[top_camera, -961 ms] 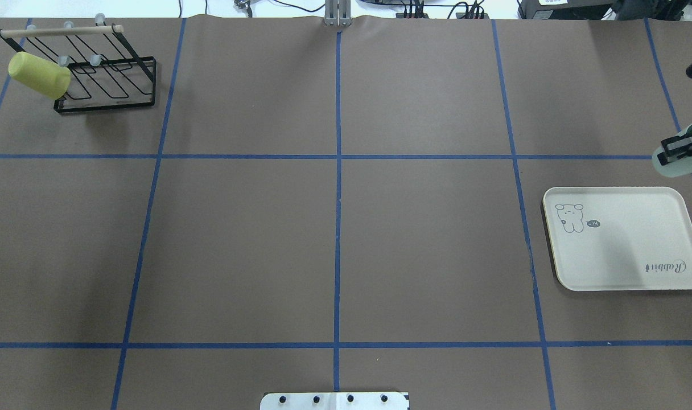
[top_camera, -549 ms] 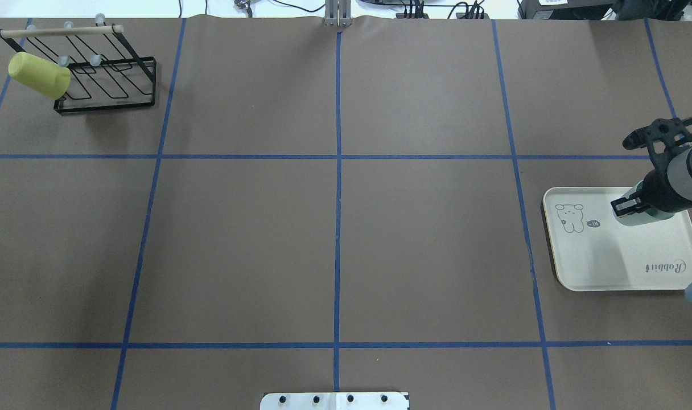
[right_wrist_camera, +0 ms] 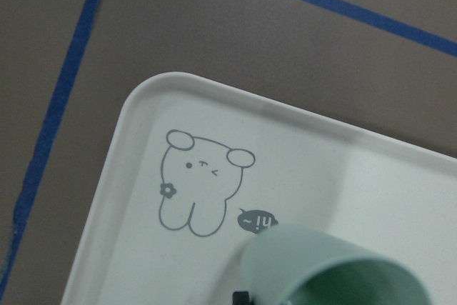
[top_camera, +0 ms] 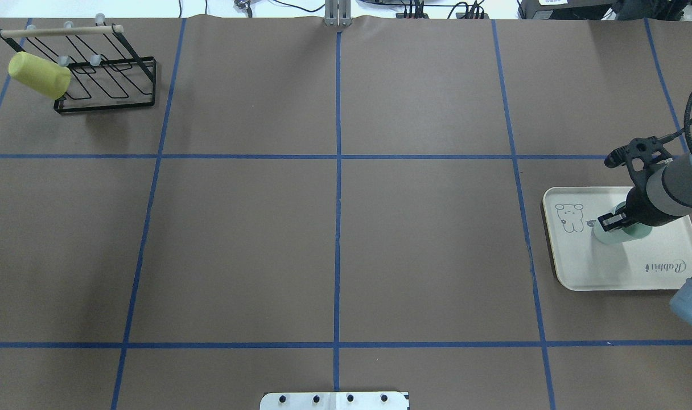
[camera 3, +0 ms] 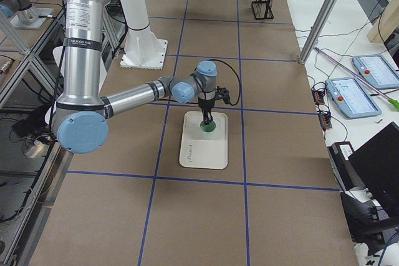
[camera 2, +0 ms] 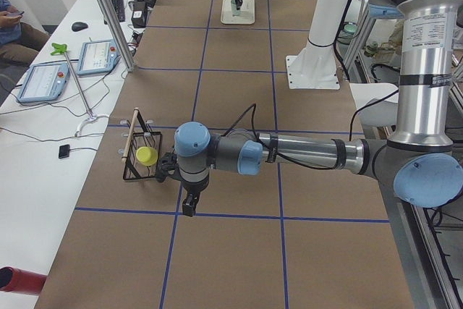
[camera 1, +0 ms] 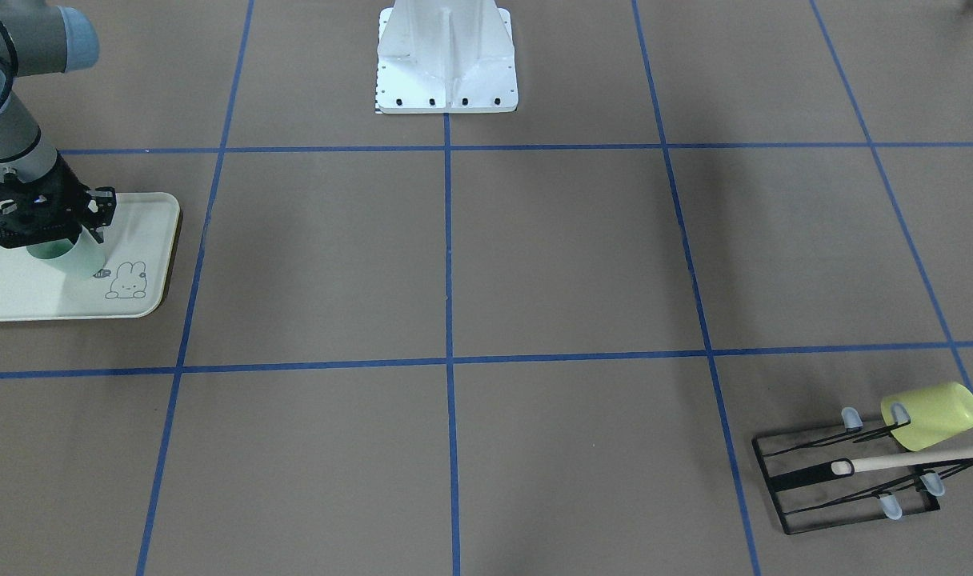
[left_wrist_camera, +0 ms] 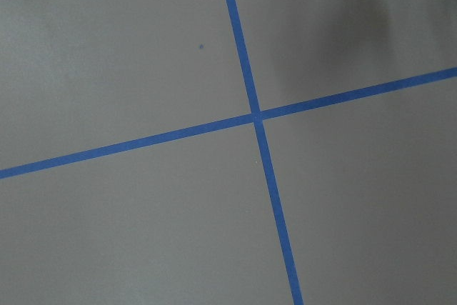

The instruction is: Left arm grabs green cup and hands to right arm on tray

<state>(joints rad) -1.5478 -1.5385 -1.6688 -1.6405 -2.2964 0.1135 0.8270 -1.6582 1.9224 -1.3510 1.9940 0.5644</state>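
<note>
The tray (top_camera: 608, 267) carries cursive lettering (top_camera: 665, 266) reading "Rabbit" near one corner, upside down as the overhead view sees it. Beside its line-drawn bunny (right_wrist_camera: 198, 192), a small dark speech bubble (right_wrist_camera: 255, 221) reads "~hi" in the right wrist view. The right arm (camera 3: 80, 60) bears a white label (camera 3: 80, 14) whose print is too small to read, perhaps a maker's plate.

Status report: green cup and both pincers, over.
Right pincer letting go of green cup, upright on the tray. Left pincer far off, state unreadable. Nothing seen in the way.
</note>
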